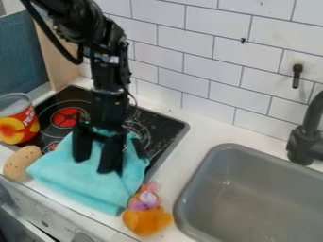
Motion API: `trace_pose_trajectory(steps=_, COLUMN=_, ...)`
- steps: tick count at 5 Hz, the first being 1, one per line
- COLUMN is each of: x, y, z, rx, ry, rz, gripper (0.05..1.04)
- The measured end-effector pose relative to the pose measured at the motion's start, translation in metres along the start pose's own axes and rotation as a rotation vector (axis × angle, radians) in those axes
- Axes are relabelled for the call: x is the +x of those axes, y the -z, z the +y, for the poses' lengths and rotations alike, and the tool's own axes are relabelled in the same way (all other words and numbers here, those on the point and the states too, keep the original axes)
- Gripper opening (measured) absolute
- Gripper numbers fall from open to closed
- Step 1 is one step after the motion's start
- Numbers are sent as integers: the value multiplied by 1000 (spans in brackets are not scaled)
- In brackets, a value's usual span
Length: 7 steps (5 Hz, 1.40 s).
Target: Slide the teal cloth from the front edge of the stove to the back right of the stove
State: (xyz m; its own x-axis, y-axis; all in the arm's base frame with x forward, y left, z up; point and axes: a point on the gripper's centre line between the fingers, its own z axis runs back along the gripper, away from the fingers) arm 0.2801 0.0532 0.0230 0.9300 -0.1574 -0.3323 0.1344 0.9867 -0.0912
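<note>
**Black Gripper Stands Over Folded Cloth at Stovetop**

A black robot gripper hangs down over a turquoise cloth, its two fingers set well apart, a strip of blue-green fabric showing between them. From where I stand, the tips look to be at the cloth's upper face; whether they press into it, I cannot tell. No fold is visibly pinched.

The cloth, soft-looking and folded into a thick, uneven pad, lies across the near part of a black stovetop and out over the white counter. Its layered front edge slants down toward the counter's rim, and its far part rises in creases behind the fingers.

Just beside its left corner, as I see it, sits a tan, spotted toy potato, with a red and yellow can upright behind. Close by the cloth's near right end lies an orange toy with a pink-purple patch. Further right, a gray sink is set into the counter beneath a black faucet, with white tiles lining the wall behind.
</note>
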Motion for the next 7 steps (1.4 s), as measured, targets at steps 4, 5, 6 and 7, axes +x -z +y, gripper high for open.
trace_pose_trajectory(steps=4, x=66, y=-30, z=10, rx=7, ry=1, rz=-159, gripper=1000)
trace_pose_trajectory(steps=5, x=68, y=-33, z=14, rx=-71, ry=-56, rz=-229, gripper=1001)
trace_pose_trajectory(steps=6, x=74, y=-39, z=20, rx=-110, ry=-77, rz=-309, gripper=1000)
trace_pose_trajectory(steps=7, x=72, y=-42, z=26, rx=-168, ry=-125, rz=-374, gripper=1000)
